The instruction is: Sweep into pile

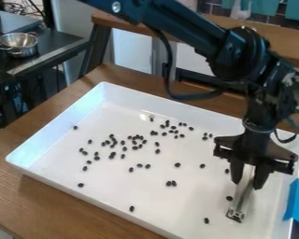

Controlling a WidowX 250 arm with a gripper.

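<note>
Beans (177, 165), dozens; one tool (240, 200) in gripper (247, 184)

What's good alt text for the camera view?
A black robot gripper holds a narrow, pale tool at a tilt over the right side of a large white tray. Small dark bean-like pieces lie scattered in the tray, loosely clustered around its middle. The tray sits on a wooden table.

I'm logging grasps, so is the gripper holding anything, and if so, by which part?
Yes, the gripper holds a narrow tool by its upper end, with the lower end pointing down.
</note>
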